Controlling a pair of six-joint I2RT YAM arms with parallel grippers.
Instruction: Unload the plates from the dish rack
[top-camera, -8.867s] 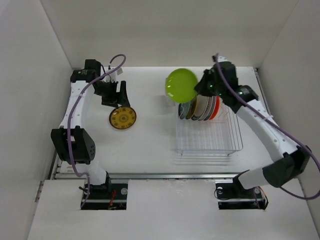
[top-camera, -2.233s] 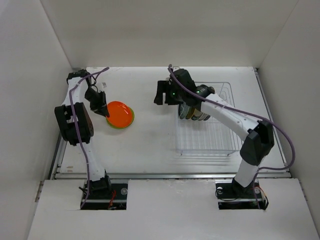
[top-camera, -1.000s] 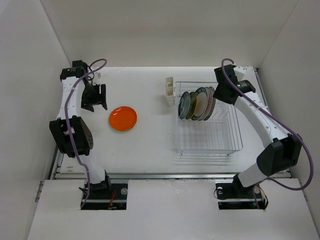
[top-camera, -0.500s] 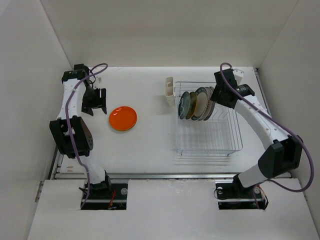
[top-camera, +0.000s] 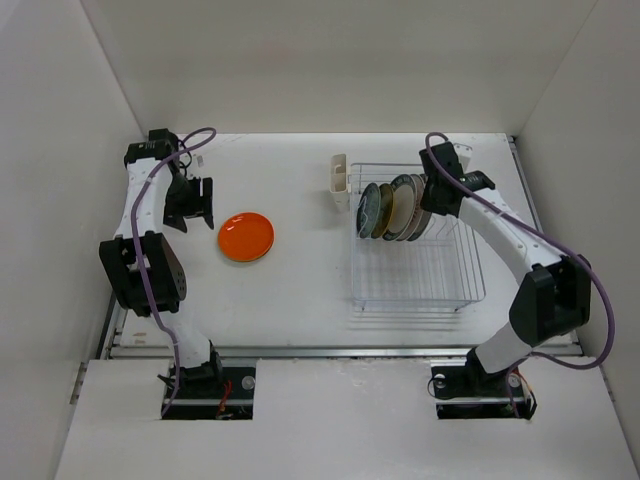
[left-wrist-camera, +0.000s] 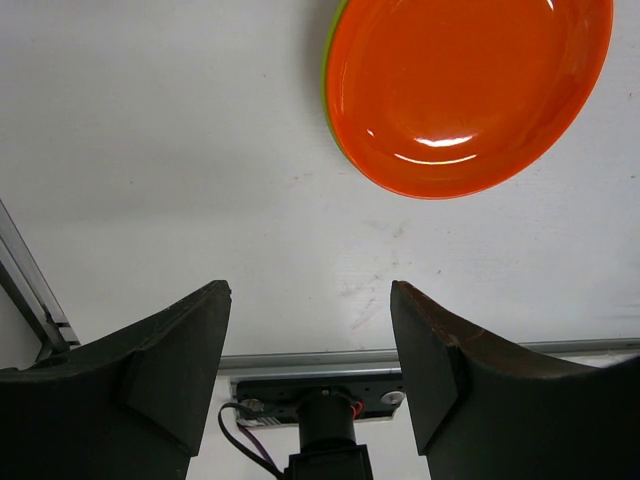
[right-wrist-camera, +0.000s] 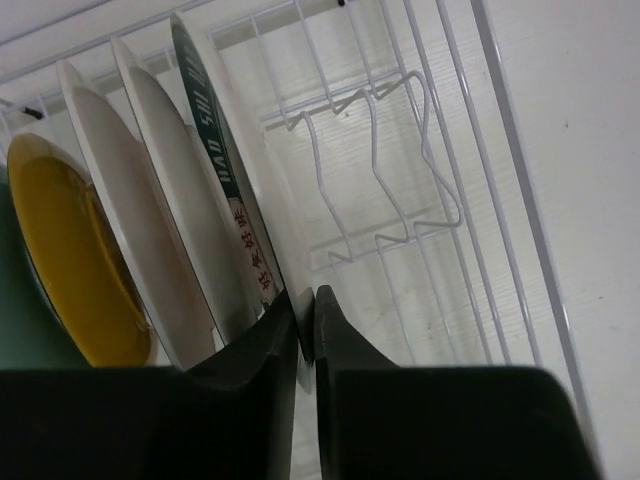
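The top external camera looks down from above and behind the arm bases, far enough off to hold the whole table (top-camera: 300, 290). The left wrist camera faces straight down past the left gripper (left-wrist-camera: 310, 290), near the orange plate (left-wrist-camera: 460, 90). The right wrist camera looks past the right gripper (right-wrist-camera: 305, 295), close against the racked plates (right-wrist-camera: 150, 200) in the dish rack (right-wrist-camera: 400, 150). The overhead view shows both spots.

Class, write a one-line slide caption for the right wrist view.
Right gripper pinches the rim of the white, blue-rimmed round plate, rightmost of those standing in the white wire dish rack.
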